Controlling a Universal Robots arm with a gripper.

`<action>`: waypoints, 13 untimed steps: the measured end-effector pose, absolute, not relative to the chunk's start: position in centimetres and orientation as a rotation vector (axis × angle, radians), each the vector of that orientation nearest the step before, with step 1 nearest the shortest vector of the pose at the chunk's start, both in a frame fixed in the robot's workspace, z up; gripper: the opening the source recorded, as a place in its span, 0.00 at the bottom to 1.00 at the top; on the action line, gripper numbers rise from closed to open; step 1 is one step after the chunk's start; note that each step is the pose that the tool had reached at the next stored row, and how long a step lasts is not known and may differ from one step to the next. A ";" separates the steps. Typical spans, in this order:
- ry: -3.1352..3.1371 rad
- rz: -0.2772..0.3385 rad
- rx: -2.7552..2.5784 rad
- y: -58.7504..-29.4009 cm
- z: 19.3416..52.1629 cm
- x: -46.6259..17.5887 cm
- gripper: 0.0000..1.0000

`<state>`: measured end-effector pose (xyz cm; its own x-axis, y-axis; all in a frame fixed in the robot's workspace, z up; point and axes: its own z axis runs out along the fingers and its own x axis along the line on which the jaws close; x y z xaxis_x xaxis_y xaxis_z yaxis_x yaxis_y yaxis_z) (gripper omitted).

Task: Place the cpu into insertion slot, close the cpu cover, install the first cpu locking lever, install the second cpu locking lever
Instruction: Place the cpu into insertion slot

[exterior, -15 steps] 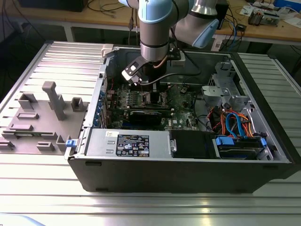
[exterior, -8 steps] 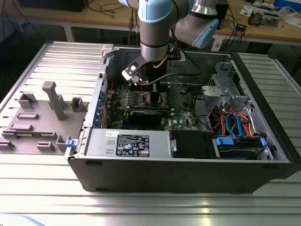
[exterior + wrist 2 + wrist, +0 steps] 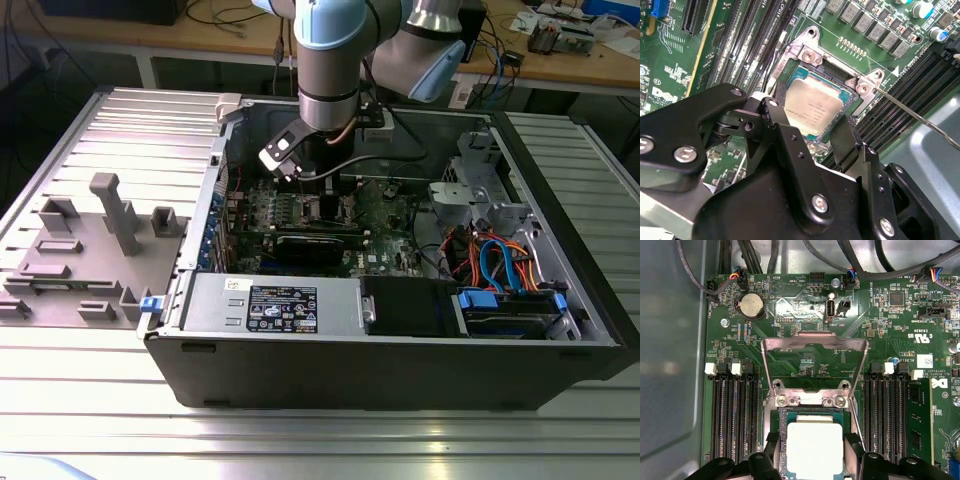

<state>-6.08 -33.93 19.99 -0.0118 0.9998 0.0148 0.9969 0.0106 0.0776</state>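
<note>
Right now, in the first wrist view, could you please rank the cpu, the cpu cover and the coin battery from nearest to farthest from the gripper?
1. cpu: at the gripper, in the insertion slot.
2. cpu cover: raised open, past the slot's hinge.
3. coin battery: beyond the cover, on the green board.

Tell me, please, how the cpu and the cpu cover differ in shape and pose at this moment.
The cpu is a solid plate; the cpu cover is a frame whose cut-out centre shows the board. The cpu lies flat in the insertion slot; the cpu cover stands swung open. The cpu cover is wider than the cpu. Both are silvery and squarish.
</note>
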 end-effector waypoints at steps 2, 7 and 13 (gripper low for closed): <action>2.199 0.102 2.179 -33.9 19.9 -6.1 0.62; 2.173 0.100 2.204 -33.7 19.7 -6.1 0.62; 2.172 0.101 2.205 -33.7 19.7 -6.1 0.62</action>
<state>-6.07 -33.70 19.73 0.0141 0.9998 0.0149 0.9969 -0.0152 0.0777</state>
